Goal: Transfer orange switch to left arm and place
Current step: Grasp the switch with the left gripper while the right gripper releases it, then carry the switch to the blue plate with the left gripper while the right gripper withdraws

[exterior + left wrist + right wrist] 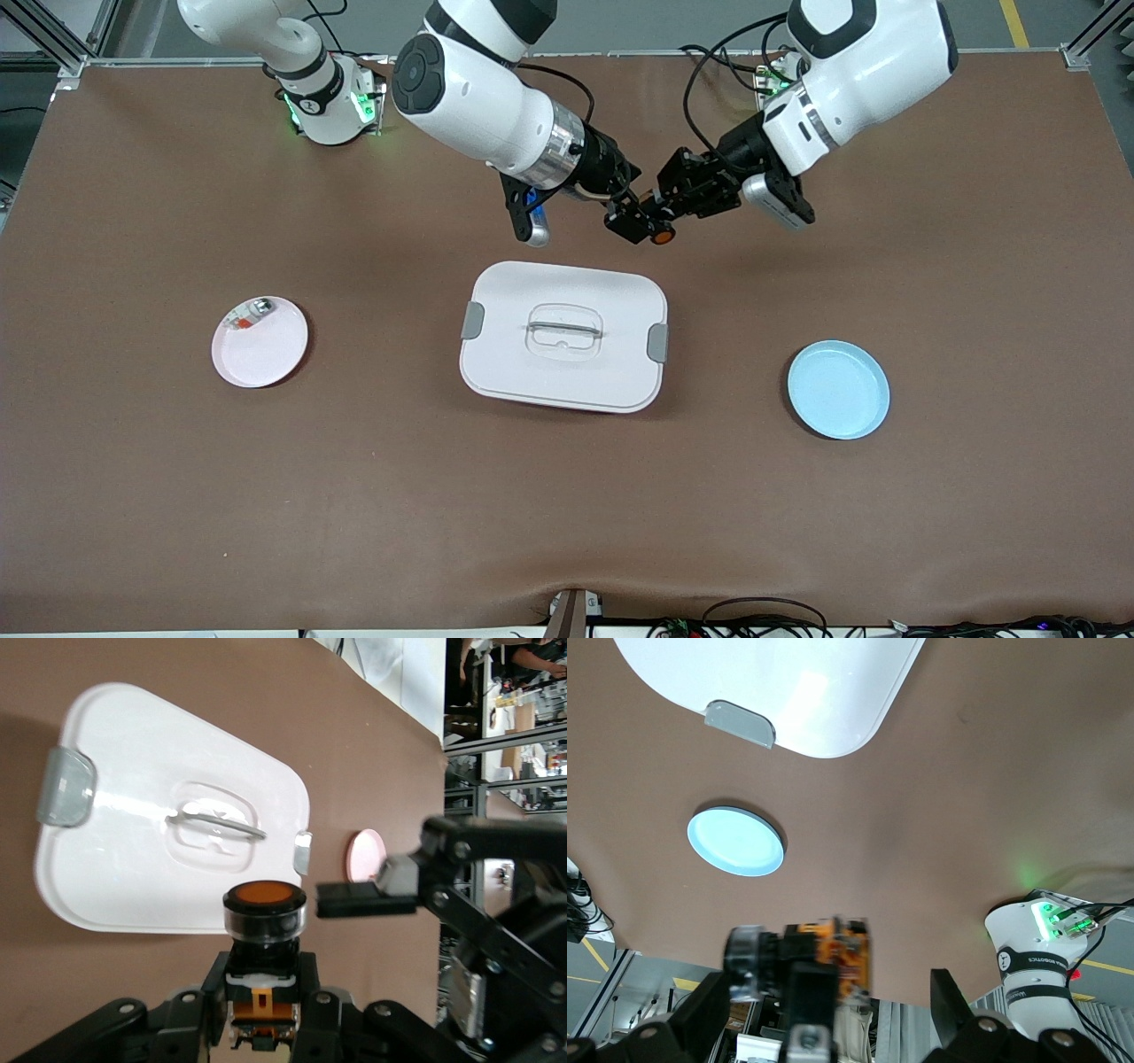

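I'm working in a robotics lab: aluminium-profile framing stands beside the brown-covered table, with grey concrete floor, yellow floor tape and bundled cables around that table.

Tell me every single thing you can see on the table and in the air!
box: one, white with grey latches, mid-table between the plates
pink plate: one, toward the right arm's end
small part: one, silver and red, on the pink plate
blue plate: one, light blue, toward the left arm's end
table: one, brown
orange switch: one, black with an orange cap, in the air over the table near the box
left gripper: one, black, fingers shut on the orange switch
right gripper: one, black, fingers open around the switch
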